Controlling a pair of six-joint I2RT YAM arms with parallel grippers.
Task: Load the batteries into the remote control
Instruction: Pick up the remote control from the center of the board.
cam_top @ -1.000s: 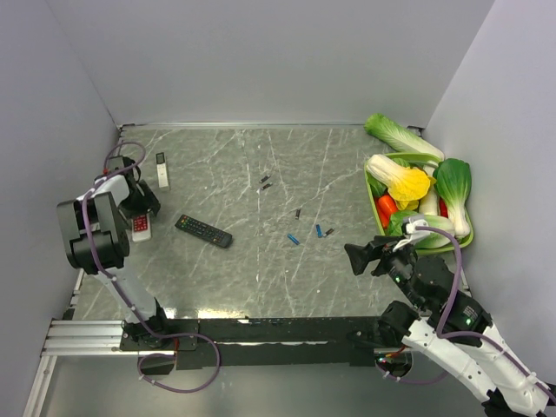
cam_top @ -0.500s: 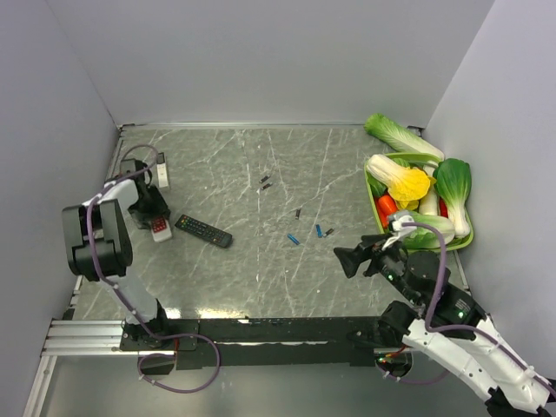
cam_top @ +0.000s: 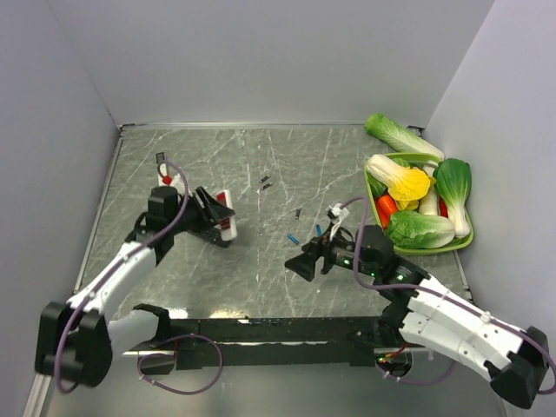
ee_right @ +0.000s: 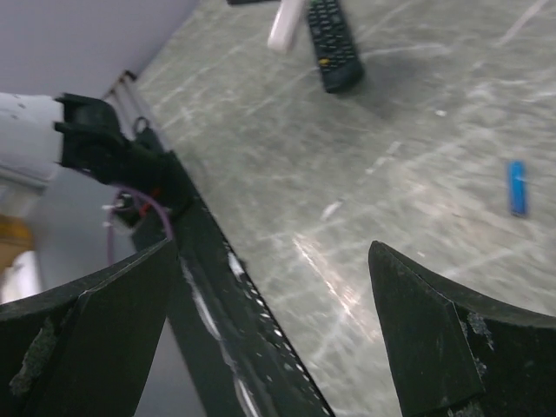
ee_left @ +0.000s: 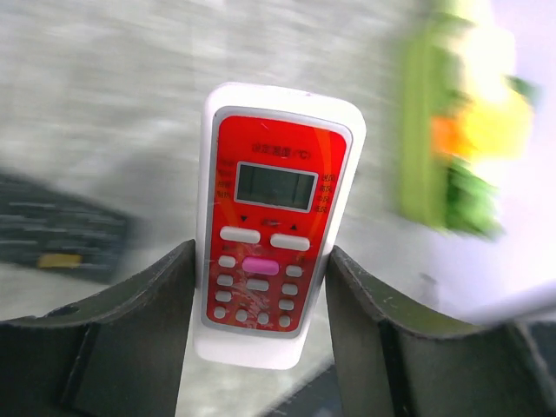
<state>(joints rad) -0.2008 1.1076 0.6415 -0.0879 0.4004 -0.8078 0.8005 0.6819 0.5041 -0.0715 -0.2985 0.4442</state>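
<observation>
Gripping the remote point(ee_left: 280, 187) by its lower sides only, the left gripper point(ee_left: 261, 261) left of centre could let it twist or slip when a cell is pressed in, and the right gripper point(cam_top: 300, 263), fingers wide and empty, might scatter the batteries point(cam_top: 294, 239) lying just above it.

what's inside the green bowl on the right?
Vegetables: a yellow-and-white cabbage, an orange carrot, a green leafy lettuce and a white-stemmed bok choy lying over the rim of the light green plastic bowl. They cover the bottom; anything beneath is hidden.
</observation>
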